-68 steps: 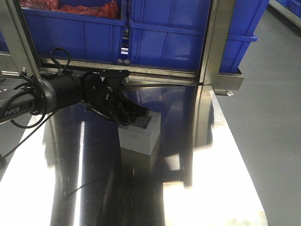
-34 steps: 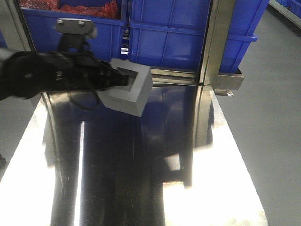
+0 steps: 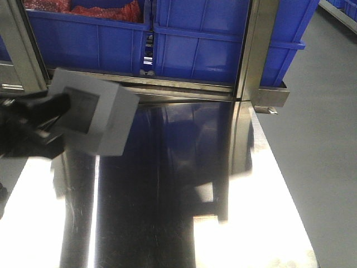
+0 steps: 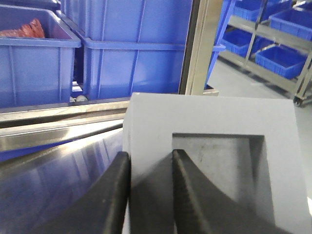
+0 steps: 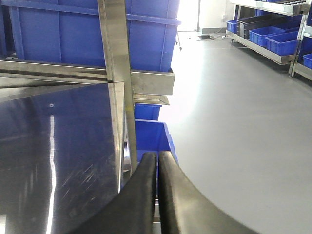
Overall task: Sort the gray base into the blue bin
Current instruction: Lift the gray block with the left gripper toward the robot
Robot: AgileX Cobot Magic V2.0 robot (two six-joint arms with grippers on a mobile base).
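Note:
The gray base (image 3: 92, 117) hangs in the air above the left edge of the steel table (image 3: 167, 201), its square recess facing the camera. My left gripper (image 3: 56, 111) is shut on one wall of it. In the left wrist view one finger (image 4: 117, 175) lies on the outside of the gray base (image 4: 214, 122) and the other sits inside the recess, with the left gripper (image 4: 150, 156) pinching that wall. My right gripper (image 5: 157, 155) is shut and empty past the table's right edge. I cannot tell which blue container is the blue bin.
Two blue crates (image 3: 201, 44) stand on the shelf behind the table, the left one (image 3: 83, 39) holding red material. Steel posts (image 3: 254, 50) rise at the table's back corners. Another blue container (image 5: 151, 134) sits low beside the table's right edge.
The left gripper lifted the gray base off the table and carried it up and to the left. The base has tilted, so its recess now faces the camera.

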